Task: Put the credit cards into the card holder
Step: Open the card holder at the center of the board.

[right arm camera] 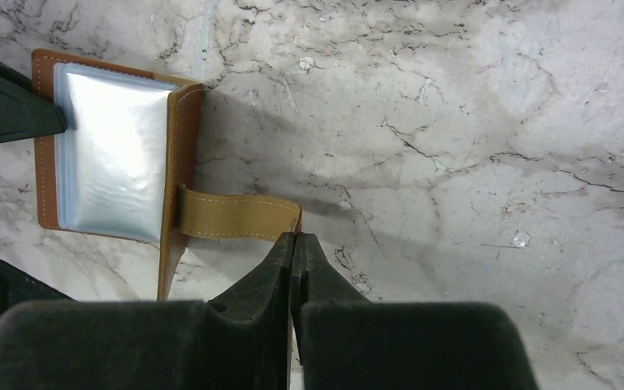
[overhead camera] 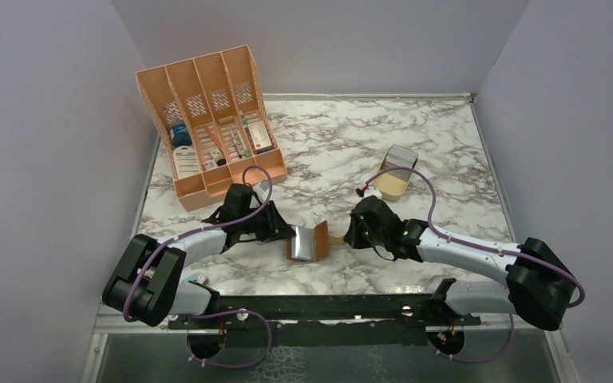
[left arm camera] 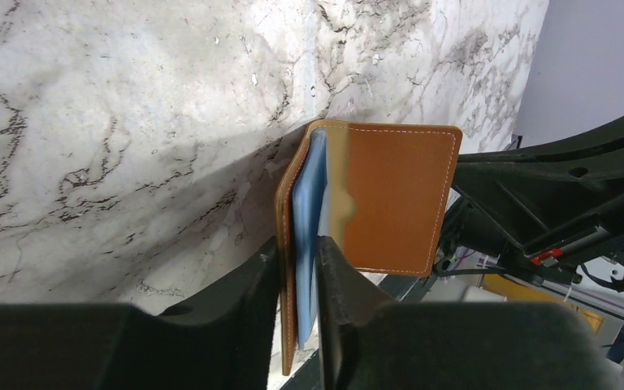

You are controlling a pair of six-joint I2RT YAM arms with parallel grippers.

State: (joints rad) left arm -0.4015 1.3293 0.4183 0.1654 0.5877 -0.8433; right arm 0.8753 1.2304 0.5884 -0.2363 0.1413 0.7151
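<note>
The brown leather card holder [overhead camera: 310,242] lies open on the marble table between my two grippers, its clear bluish sleeves facing up. My left gripper [overhead camera: 287,233] is shut on its left cover and sleeves [left arm camera: 301,248]; the other cover [left arm camera: 394,203] stands open beyond. My right gripper [overhead camera: 350,235] is shut on the end of the tan snap tab [right arm camera: 236,215], fingertips pinched together [right arm camera: 294,237], the sleeves [right arm camera: 114,154] to its left. The credit cards [overhead camera: 401,154], a pale grey stack, stand in a small tan wooden stand at the back right, away from both grippers.
The tan wooden stand [overhead camera: 393,185] sits behind my right arm. A big orange slotted organiser [overhead camera: 207,128] with small boxes and bottles stands at the back left, just behind my left arm. Grey walls close in three sides of the table.
</note>
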